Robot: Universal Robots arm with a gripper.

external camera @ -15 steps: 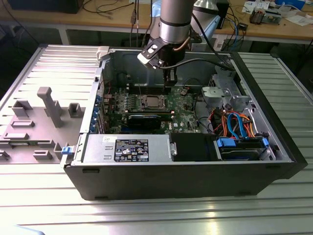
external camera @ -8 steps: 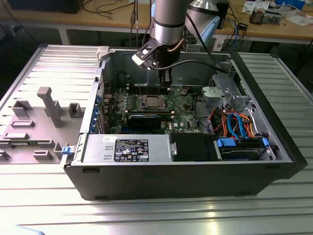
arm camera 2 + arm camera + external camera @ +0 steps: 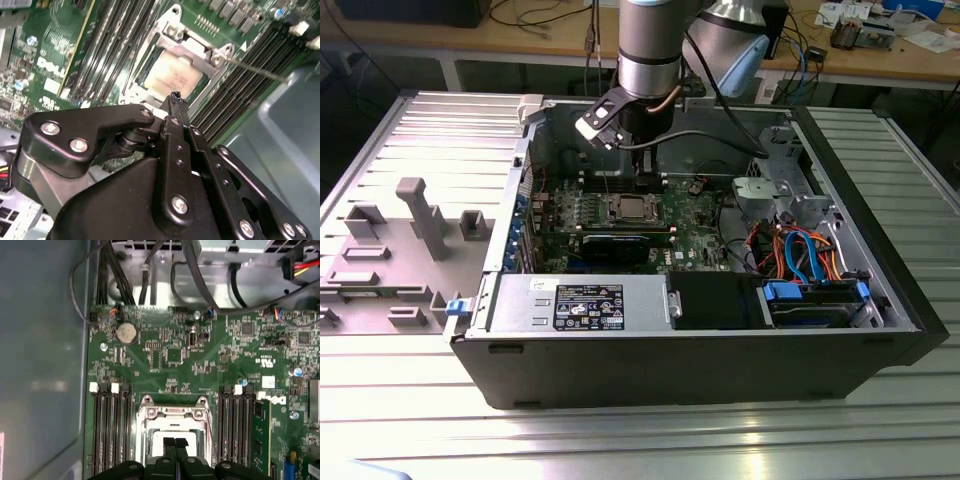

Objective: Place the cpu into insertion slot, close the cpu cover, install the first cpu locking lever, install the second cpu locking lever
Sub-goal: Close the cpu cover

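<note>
My jaws are pressed together tip to tip with nothing between them. In both wrist views they hang right over the cpu (image 3: 175, 75), though I cannot tell whether the tips touch it. The chip lies flat in the insertion slot (image 3: 628, 208), its pale metal top facing up at me. The cpu cover (image 3: 172, 414) is down around it, and the silver frame leaves the chip showing through its square window.

From one corner of that frame, just beyond the jaws, a thin locking lever (image 3: 255, 70) reaches out over the neighbouring memory slots (image 3: 112, 435) rather than lying along the frame. Banks of these long black slots flank the jaws on both sides. One slot on the far bank carries a green memory module (image 3: 261, 435).

Further out, the green circuit board (image 3: 170, 355) spreads around the socket, and a round coin battery (image 3: 126, 332) sits well ahead of the jaws. In the exterior view my arm (image 3: 650, 50) drops straight down into the open computer case (image 3: 700, 370). A grey power supply box (image 3: 580, 305) and a tangle of orange and blue cables (image 3: 800, 250) sit nearer the case's front wall, well apart from the jaws. The case rests on a ribbed metal surface (image 3: 620, 440).
</note>
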